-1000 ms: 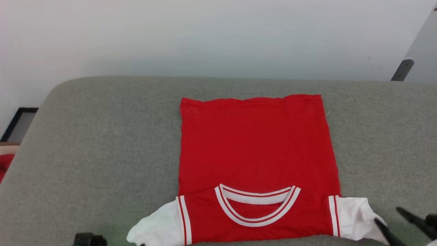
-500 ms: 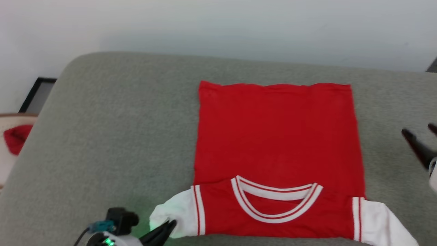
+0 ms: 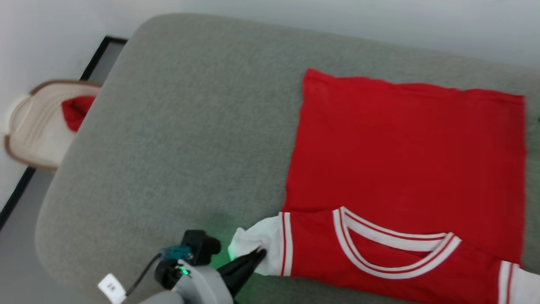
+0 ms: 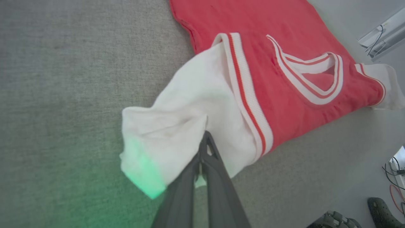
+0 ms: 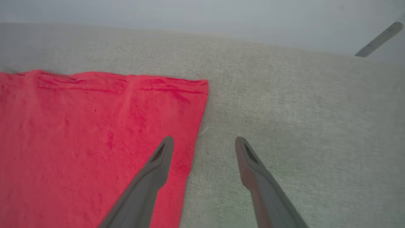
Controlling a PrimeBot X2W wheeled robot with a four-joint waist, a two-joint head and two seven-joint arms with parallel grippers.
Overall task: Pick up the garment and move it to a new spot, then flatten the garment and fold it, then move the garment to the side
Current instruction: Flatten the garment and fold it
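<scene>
The garment (image 3: 405, 143), a red jersey with white sleeves and a striped collar, lies flat on the grey cushion (image 3: 168, 126), its collar end folded over away from me. My left gripper (image 3: 258, 254) is shut on the white left sleeve (image 4: 190, 104), pinching a fold of it at the near edge. In the left wrist view that sleeve is bunched around the closed fingertips. My right gripper (image 5: 204, 142) is open and hovers over the garment's (image 5: 79, 133) right side edge; one finger is above red cloth, the other above bare cushion.
A beige basket (image 3: 38, 126) holding a small red cloth (image 3: 76, 110) stands on the floor left of the cushion. Bare grey cushion stretches left of the garment. Cables and dark objects (image 4: 379, 209) lie on the floor beyond the near edge.
The head camera has swung left, shifting the whole picture right. My left gripper is still shut on the left sleeve. The right gripper has left the right sleeve and the head view.
</scene>
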